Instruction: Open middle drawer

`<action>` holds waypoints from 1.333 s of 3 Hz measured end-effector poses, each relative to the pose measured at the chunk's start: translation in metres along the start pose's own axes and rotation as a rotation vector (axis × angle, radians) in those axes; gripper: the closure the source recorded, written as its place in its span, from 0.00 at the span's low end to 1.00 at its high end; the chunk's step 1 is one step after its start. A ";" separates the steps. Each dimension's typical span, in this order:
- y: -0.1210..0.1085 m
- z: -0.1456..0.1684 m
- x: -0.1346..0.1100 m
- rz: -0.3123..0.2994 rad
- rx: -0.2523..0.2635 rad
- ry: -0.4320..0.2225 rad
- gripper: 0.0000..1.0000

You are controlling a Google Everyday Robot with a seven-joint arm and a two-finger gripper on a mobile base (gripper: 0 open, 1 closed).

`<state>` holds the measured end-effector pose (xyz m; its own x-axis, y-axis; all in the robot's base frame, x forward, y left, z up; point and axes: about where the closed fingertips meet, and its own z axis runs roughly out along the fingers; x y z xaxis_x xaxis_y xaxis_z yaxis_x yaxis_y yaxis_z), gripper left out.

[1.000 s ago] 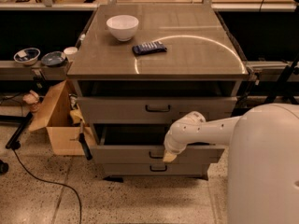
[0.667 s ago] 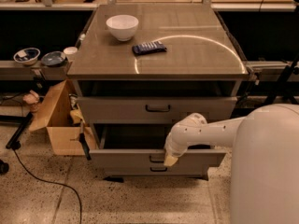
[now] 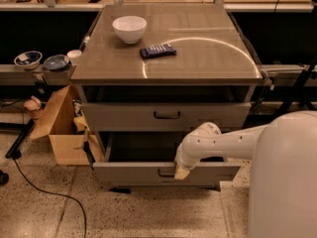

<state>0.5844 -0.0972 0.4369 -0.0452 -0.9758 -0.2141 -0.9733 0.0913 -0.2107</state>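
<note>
The middle drawer (image 3: 124, 173) is a grey metal drawer pulled partway out of the cabinet, so its dark inside (image 3: 143, 148) shows. Its small dark bar handle (image 3: 165, 173) is at the centre of the front. My gripper (image 3: 181, 172), on the end of the white arm (image 3: 218, 140), is at the right end of that handle, against the drawer front, and seems closed on it. The taller, wider drawer front (image 3: 119, 117) above is closed. The lowest drawer is hidden under the pulled-out one.
On the cabinet top (image 3: 208, 58) sit a white bowl (image 3: 129, 28) and a dark blue packet (image 3: 157, 50). An open cardboard box (image 3: 64, 133) stands on the floor to the left. Bowls (image 3: 28, 59) rest on a left shelf. My white body (image 3: 285, 182) fills the right foreground. A cable (image 3: 49, 192) lies on the floor.
The middle drawer has slid further out toward the camera, and my gripper has moved with it at the handle. More of the drawer's inside now shows.
</note>
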 end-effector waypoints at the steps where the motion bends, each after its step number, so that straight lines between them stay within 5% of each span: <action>1: 0.016 -0.009 0.003 0.004 -0.010 0.007 1.00; 4: 0.020 -0.005 -0.013 -0.012 -0.017 0.000 1.00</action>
<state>0.5644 -0.0842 0.4405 -0.0331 -0.9767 -0.2118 -0.9775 0.0758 -0.1969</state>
